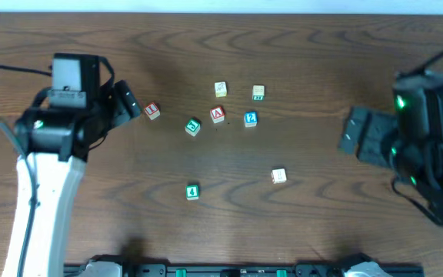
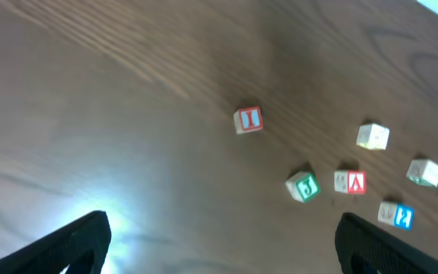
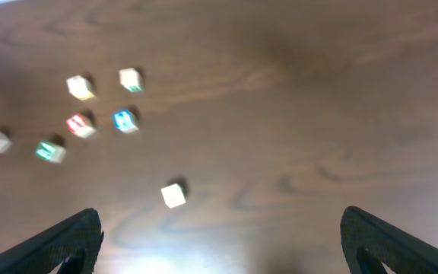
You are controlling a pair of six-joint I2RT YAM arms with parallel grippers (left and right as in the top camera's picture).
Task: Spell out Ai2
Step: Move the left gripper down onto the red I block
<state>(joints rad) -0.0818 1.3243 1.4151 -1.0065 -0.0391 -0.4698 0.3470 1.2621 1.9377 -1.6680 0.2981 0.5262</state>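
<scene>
Am holding my left claw [image 1: 131,101] spread, pinching nothing; right claw [image 1: 352,131] spread too, moving well apart from blocks. I block [image 1: 151,111] lying just beside left claw. A block [image 1: 218,115] and 2 block [image 1: 250,118] sitting near each other, gap between. Am planning, I reckon: descending square across I block's flat sides, then closing.

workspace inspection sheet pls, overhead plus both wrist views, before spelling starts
surface: wooden table, brown, no spills seen
job's things: red A block, red I block and blue 2 block, all apart, not yet in Ai2 order
clutter: green block between I and A; green 4 block; yellow-edged block; green-edged block; plain block
grippers: left gripper open, empty; right gripper open, empty
cables: left cable and right cable, both away from the blocks
surroundings: dark rail along the near edge; nothing else seen
</scene>
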